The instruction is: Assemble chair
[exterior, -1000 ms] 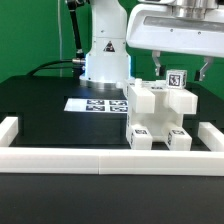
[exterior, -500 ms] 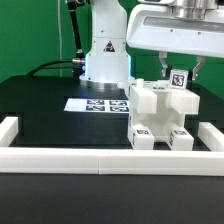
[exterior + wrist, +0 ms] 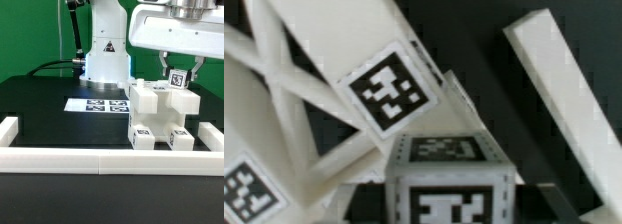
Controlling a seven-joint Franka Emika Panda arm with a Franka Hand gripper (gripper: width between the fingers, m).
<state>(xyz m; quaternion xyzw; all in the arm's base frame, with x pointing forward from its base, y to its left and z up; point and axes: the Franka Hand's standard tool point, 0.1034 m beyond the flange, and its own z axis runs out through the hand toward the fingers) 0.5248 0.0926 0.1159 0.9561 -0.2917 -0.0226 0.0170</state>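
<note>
Tool: my two-finger gripper (image 3: 181,72) was pinching the small white tagged plastic block (image 3: 177,80) | Chair: the chunky white plastic chair (image 3: 152,118), partly built, stood on the black table (image 3: 40,110) toward the exterior view's right, just behind the low white border rail (image 3: 90,160), with the block at its top | Beside: the flat white marker board (image 3: 95,104) lay on the exterior view's left of it.

one white chair (image 3: 150,108), one marker board (image 3: 96,104), one low border rail (image 3: 90,160), one claw (image 3: 182,72).
</note>
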